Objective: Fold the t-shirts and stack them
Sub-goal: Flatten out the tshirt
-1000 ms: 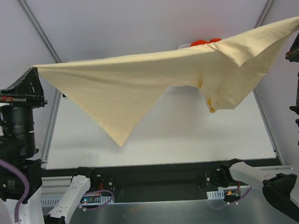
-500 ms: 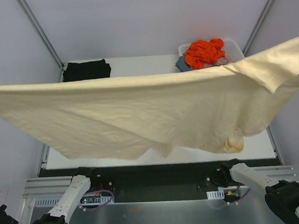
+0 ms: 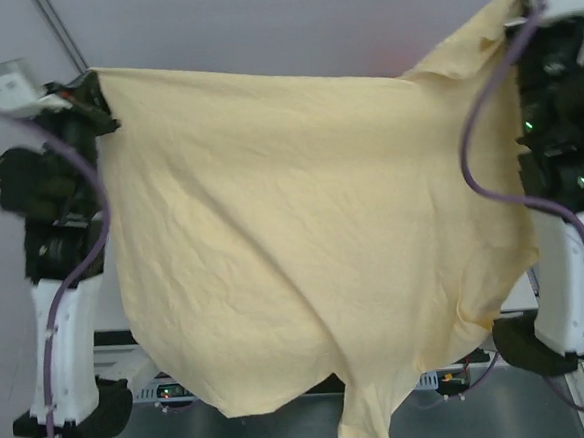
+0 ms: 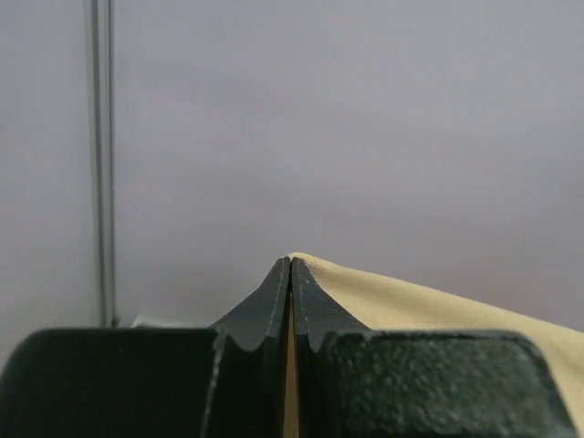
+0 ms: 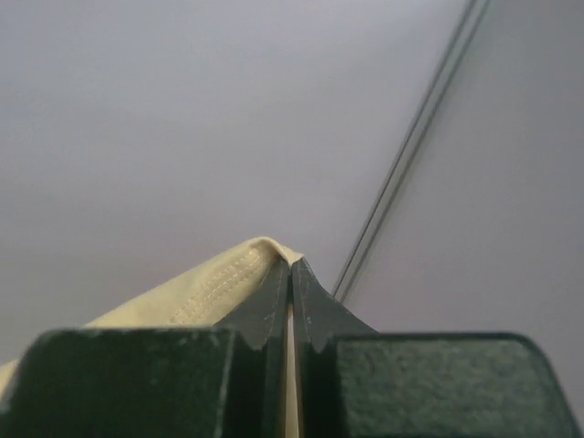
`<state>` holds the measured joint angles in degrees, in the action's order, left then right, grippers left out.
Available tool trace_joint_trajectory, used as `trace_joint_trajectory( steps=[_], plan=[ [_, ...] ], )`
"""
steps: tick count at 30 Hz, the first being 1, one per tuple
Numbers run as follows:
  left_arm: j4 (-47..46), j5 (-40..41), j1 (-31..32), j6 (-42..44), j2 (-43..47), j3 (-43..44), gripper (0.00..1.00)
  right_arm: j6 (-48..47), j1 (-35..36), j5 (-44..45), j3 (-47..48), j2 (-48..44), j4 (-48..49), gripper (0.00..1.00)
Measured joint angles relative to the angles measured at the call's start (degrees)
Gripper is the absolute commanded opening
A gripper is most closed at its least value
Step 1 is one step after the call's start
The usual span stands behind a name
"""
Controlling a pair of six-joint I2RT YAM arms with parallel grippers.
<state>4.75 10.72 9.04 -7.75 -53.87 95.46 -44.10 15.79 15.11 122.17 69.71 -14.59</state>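
- Your left gripper [image 4: 290, 263] and right gripper [image 5: 292, 265] are each clenched on an upper corner of the cream-yellow t-shirt [image 3: 304, 248].
- Half a second ago the shirt stretched near-flat; now it billows out wide in mid-swing, held high.
- Judgement: it is shaken out, and you can lay it down for folding.
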Motion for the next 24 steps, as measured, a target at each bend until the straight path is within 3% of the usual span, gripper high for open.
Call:
trace_joint_trajectory(
  steps=[4,7,10,17,24],
  plan=[
    [-3.3,6.1,0.0,3.0,-13.2,-11.9,0.0,3.6,-6.7,-6.2,-11.5,12.5,2.3,0.01],
    [-4.7,6.7,-0.1,4.6,-23.2,-22.2,0.0,6.5,-10.0,-13.4,-23.6,21.1,4.1,0.01],
    [-4.5,6.5,-0.1,5.7,-31.3,-26.9,0.0,9.2,-11.7,-19.3,-30.6,29.3,3.4,0.01],
    [-6.8,6.4,-0.1,7.3,-44.3,-24.4,0.0,14.7,-11.7,-26.9,-31.0,36.3,4.0,0.02],
    [-8.5,5.9,-0.2,7.3,-47.8,-22.7,0.0,17.4,-11.6,-29.4,-30.2,36.6,4.9,0.02]
  ],
)
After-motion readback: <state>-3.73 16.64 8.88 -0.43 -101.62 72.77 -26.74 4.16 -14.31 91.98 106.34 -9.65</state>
